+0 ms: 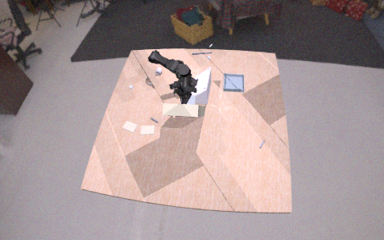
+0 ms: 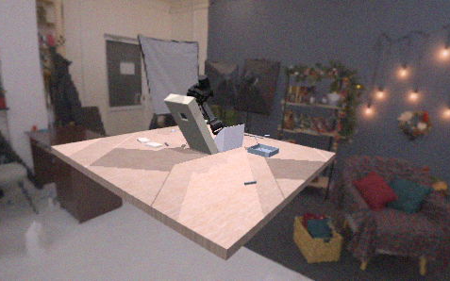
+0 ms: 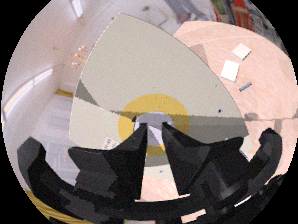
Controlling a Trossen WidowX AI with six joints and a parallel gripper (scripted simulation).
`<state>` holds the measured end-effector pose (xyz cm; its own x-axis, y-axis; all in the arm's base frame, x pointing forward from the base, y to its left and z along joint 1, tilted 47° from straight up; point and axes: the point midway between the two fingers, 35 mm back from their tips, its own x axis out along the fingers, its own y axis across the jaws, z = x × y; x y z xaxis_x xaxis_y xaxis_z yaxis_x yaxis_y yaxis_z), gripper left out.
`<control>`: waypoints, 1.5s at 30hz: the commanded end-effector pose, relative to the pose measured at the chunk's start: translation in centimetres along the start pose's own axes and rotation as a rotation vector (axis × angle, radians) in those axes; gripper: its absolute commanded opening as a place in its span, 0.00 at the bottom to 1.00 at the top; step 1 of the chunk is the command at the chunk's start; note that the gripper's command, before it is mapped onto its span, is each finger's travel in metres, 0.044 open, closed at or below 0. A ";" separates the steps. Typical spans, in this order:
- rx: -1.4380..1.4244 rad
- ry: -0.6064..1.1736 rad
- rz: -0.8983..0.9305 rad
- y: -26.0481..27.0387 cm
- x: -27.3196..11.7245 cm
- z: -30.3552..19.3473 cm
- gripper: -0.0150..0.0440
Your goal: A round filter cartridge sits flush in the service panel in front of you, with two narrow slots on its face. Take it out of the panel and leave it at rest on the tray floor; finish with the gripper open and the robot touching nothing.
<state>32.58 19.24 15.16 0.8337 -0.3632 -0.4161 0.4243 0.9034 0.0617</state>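
Note:
The service panel is a pale, leaning slab with a yellow ring around its round opening. The filter cartridge shows as a light grey-blue round face inside the ring in the wrist view; my fingers cover much of it and its slots cannot be made out. My gripper is at the panel face, shut on the cartridge with its two fingertips close together. The wrist is rolled relative to the panel. The blue tray stands to the side, with nothing visible in it.
A white upright wedge-shaped piece stands close beside the panel, on the side toward the tray. Two pale flat cards and a small dark bar lie beyond the panel. Another small bar lies farther off.

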 end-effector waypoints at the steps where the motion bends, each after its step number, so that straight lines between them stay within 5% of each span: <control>1: 0.160 0.014 -0.006 0.0 0.9 0.0 0.25; 19: 0.783 0.012 -0.011 0.0 0.8 0.0 0.25; 45: 0.657 0.012 -0.010 0.0 0.9 0.0 0.25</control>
<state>32.58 19.22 15.12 0.8333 -0.3630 -0.4170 0.5520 0.5889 0.5904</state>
